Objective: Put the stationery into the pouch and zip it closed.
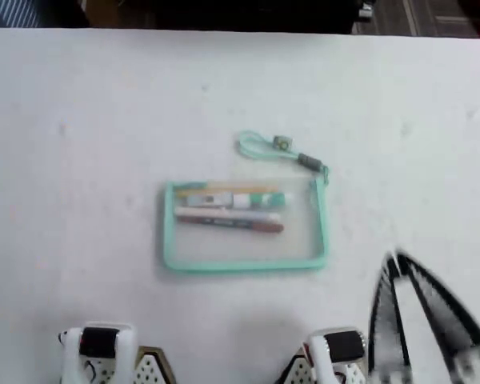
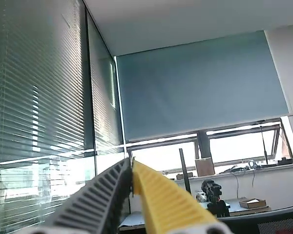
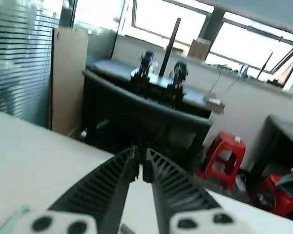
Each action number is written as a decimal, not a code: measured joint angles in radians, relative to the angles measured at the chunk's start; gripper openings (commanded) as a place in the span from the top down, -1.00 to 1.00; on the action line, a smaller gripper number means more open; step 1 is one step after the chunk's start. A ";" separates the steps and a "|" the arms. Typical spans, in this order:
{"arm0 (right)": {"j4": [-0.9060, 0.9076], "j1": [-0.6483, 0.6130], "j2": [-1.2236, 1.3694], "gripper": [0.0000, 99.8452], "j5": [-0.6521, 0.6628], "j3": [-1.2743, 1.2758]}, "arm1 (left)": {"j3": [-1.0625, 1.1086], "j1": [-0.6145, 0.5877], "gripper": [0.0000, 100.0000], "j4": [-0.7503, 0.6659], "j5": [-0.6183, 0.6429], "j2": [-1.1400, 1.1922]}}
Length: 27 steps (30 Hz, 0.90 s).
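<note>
Roughly central on the white table (image 1: 80, 144): flat rectangular pouch (image 1: 248, 246), clear plastic, mint-green trim, rounded corners. Inside, along the far long edge, stationery (image 1: 228, 210): slim pens, one green-capped, one white with a dark reddish end. Labels too small to read. Mint cord loop (image 1: 242, 146) off the far right corner. Left gripper (image 2: 131, 163), ribbed black and yellow fingers, pressed together on nothing. Right gripper (image 1: 394, 258), ribbed black, likewise clenched empty, off the pouch's near right corner, not touching.
</note>
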 measured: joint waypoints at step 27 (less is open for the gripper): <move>-0.083 0.063 -0.397 0.96 -0.081 0.448 | 0.371 0.002 0.95 0.026 0.000 -0.025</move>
